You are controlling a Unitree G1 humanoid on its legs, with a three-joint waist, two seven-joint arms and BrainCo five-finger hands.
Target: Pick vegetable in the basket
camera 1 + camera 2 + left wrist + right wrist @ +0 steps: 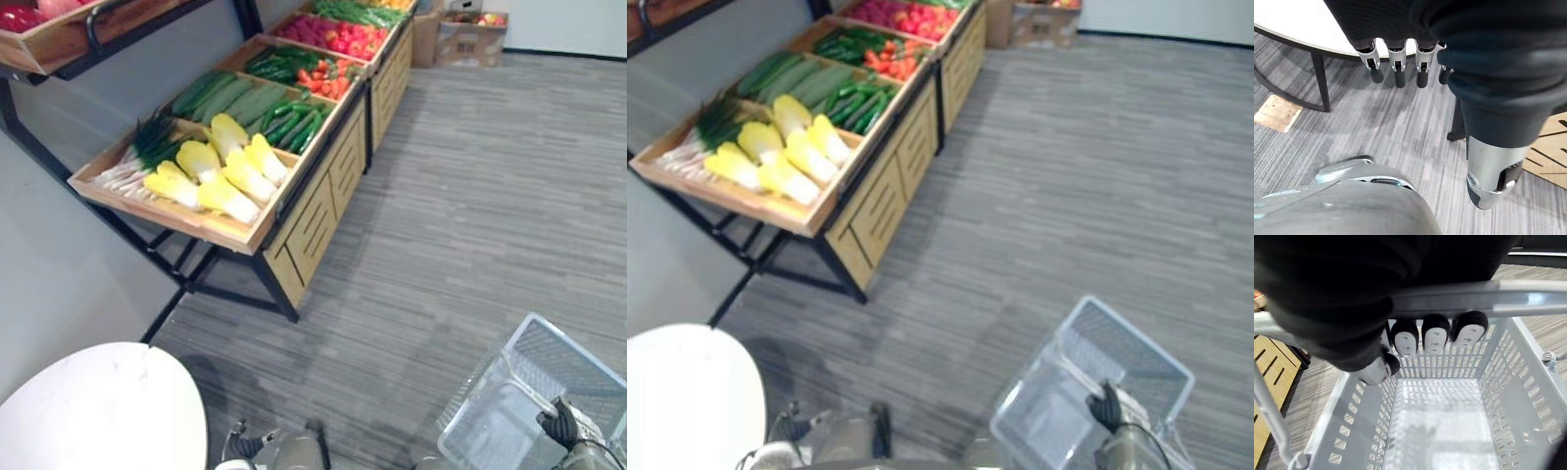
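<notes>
Vegetables: on a slanted wooden display stand (315,223) at the far left, well apart from the basket.
- Nearest tray: yellow-white cabbages (220,176) lying side by side, with green onions (147,147) along their left.
- Next tray out: long pale green gourds (230,98) on the left, dark cucumbers (296,122) on the right.
- Farther trays: green peppers (279,61) beside orange-red pieces (323,76), then a heap of red produce (343,37) — kind not clear.

Basket (573,354): translucent grey plastic with perforated walls, low at the near right over the carpet. Its solid bottom shows in the right wrist view.

Right hand (1327,298): fingers (1435,338) curled round the basket's handle (1484,296), the thumb closing from below — a full grip on the bar.

Left hand (1415,29): low at the near left, fingers (1397,66) hanging nearly straight in a row, grasping nothing and touching nothing.

Round white table (98,411): near left, beside the left hand.

Cardboard boxes (470,39): against the far wall, past the end of the stand.

Grey striped carpet (470,196): under everything.
</notes>
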